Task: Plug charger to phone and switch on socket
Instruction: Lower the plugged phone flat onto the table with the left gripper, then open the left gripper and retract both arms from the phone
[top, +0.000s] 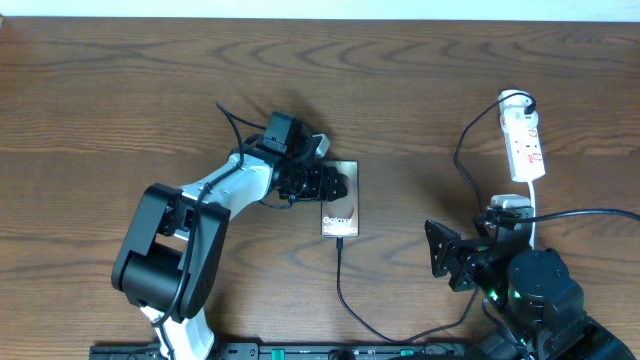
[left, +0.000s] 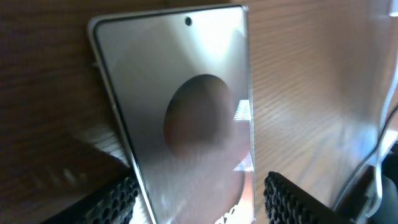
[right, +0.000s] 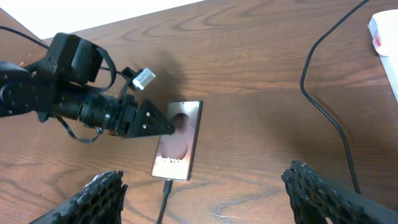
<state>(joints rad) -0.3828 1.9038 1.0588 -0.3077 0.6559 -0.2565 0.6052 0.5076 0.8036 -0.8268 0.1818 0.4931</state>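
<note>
One phone (top: 341, 208): a flat brownish-grey slab with white "Galaxy" lettering and a darker brown oval, lying on the table (top: 100, 100). The charger (top: 343, 285) tip touches its near end. My left gripper (left: 202, 186) is spread astride it; my right gripper (right: 205, 177) is spread, empty.

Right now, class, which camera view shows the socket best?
The overhead view: the whole white socket shows, with its red markings and a black plug in it. The right wrist view catches only one corner at its frame edge. The left wrist view does not show it.
</note>
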